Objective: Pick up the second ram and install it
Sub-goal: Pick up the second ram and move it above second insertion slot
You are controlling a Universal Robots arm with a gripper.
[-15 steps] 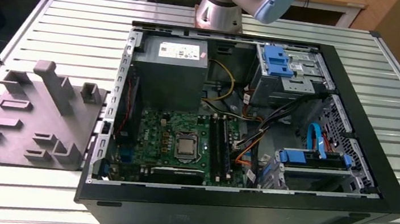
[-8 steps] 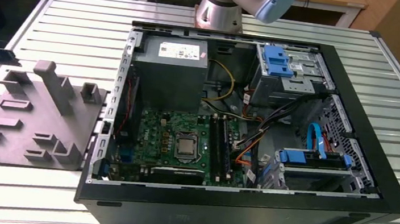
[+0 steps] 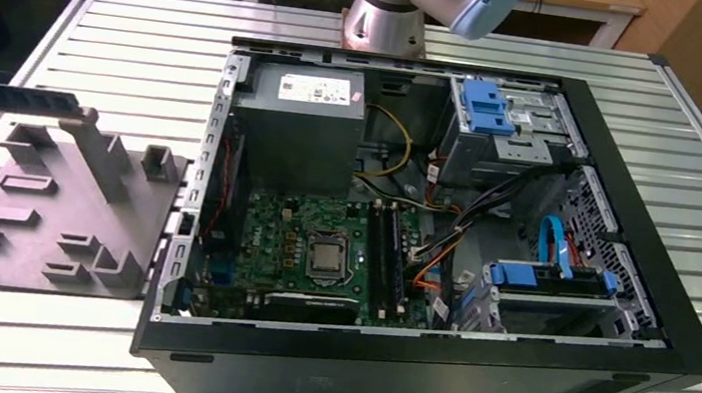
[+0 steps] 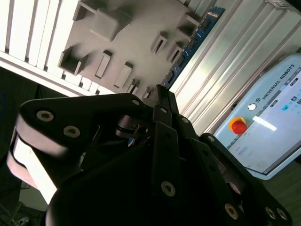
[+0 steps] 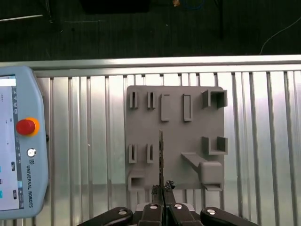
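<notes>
One gripper (image 5: pixel 162 189): the dark fingers are closed almost together, pinching the second ram (image 5: pixel 161 151) partway along its length; the jaws press its two flat faces.
Second ram, first wrist view: seen edge-on as a thin dark line running straight out from the fingertips over the grey tray (image 5: pixel 178 141).
Second ram, second wrist view: a long blue-green strip (image 4: pixel 200 34) reaching away from the black gripper body, with the tray beneath it.
Second ram, exterior view: it (image 3: pixel 30 99) lies level, long edge horizontal, at the exterior view's left, raised over the far end of the tray (image 3: pixel 31 243). Its right end is near the top of the tall post (image 3: pixel 88 139); whether they touch cannot be told.
Grey tray: a moulded block with upright posts and narrow slots, resting on the table just beside the computer case, on the exterior view's left.
Table (image 3: pixel 116 37): ribbed metal slats under everything.
Teach pendant (image 5: pixel 19 155): a pale blue unit with a lit screen and a red button (image 5: pixel 26 126), lying on the slats beside the tray.
Computer case (image 3: pixel 435 388): black, side panel off, lying open, well apart from the held stick.
Motherboard (image 3: pixel 304 251): green, in the near half of the case, with long black memory sockets (image 3: pixel 384 256) beside the processor socket.
Power supply (image 3: pixel 297 115): grey box at the far end of the case.
Arm base (image 3: pixel 387 20): silver column standing beyond the case.
</notes>
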